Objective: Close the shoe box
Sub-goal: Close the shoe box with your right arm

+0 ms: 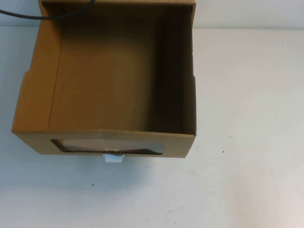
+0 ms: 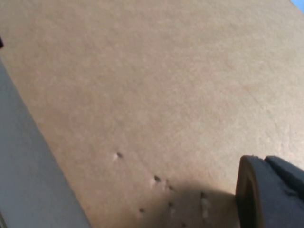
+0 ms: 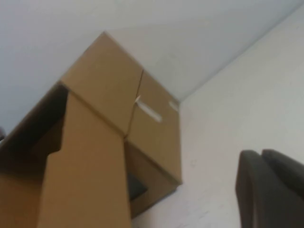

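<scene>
The shoe box (image 1: 33,95) is a brown cardboard drawer pulled far out toward me, open on top and empty inside. Its front (image 1: 180,142) has a dark window (image 1: 109,146) with a small white pull tab (image 1: 114,158) below it. The outer sleeve (image 1: 118,3) shows at the far edge. Neither gripper shows in the high view. My left gripper (image 2: 270,194) is very close to a flat cardboard wall (image 2: 156,80). My right gripper (image 3: 270,190) hangs over the white table, off to the side of the box (image 3: 85,180).
The white table (image 1: 247,142) lies to the right of and in front of the box. A black cable (image 1: 28,16) runs over the box's far left corner. In the right wrist view, more brown cardboard with a white strip (image 3: 148,110) stands beyond the drawer.
</scene>
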Available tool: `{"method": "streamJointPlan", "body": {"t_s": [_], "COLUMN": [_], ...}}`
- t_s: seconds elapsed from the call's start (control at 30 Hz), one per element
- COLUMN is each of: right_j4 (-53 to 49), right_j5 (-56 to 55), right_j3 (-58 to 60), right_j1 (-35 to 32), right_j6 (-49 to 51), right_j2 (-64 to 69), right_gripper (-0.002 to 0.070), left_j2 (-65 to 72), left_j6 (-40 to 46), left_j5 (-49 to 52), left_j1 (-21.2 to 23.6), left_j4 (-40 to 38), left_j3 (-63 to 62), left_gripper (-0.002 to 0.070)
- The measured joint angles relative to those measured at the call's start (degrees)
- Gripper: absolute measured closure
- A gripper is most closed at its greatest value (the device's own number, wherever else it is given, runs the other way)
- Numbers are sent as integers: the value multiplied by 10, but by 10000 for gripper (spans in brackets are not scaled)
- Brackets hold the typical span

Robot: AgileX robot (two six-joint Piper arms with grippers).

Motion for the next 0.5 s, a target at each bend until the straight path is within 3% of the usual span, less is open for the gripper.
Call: {"method": "streamJointPlan", "body": {"t_s": [0.17,0.37,0.5], "right_j4": [-22,-126,-152], "right_j5": [154,410,495], "right_j3": [-102,-273,-362], "right_j1": [0,0,0], "right_j6": [0,-14,-66], "right_j2": [52,252,370], "right_gripper": [689,689,687], "left_j2": [0,0,0], "left_j6": [0,0,0], "left_j5": [3,6,7], "left_j1": [0,0,0], "left_j4": [0,-1,-1], "left_j3": [0,0,0], "left_gripper": [680,680,680]}}
